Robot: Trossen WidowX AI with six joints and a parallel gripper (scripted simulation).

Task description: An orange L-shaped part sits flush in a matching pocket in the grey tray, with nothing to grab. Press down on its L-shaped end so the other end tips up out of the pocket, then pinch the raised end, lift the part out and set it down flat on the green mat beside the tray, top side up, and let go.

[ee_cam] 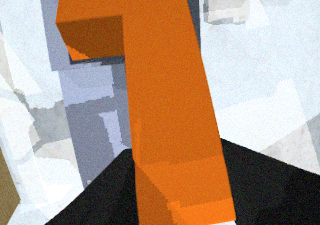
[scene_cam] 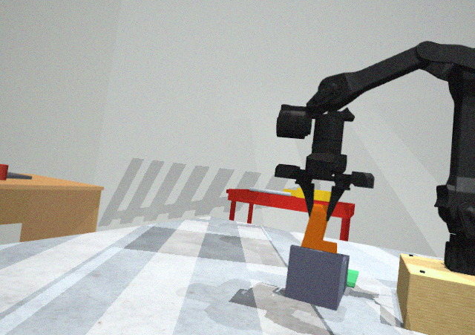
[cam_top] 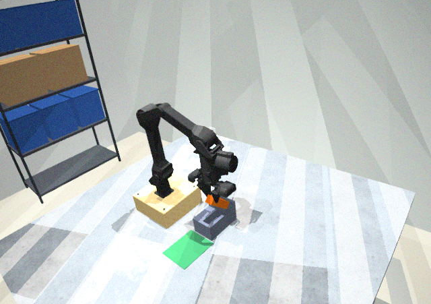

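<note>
The gripper (scene_cam: 320, 212) is closed on the upper end of the orange part (scene_cam: 317, 229), at the right of centre in the exterior view. The part hangs steeply tilted, nearly upright, with its L-shaped foot low, right at the top edge of the grey tray (scene_cam: 315, 282); whether it touches the tray cannot be told. In the top view the part (cam_top: 217, 201) shows just above the far end of the tray (cam_top: 213, 222), near the middle of the frame, with the pocket open below it. The green mat (cam_top: 188, 249) lies just beside the tray, toward the lower left. The arm stands on a wooden block (cam_top: 168, 203) left of the tray.
</note>
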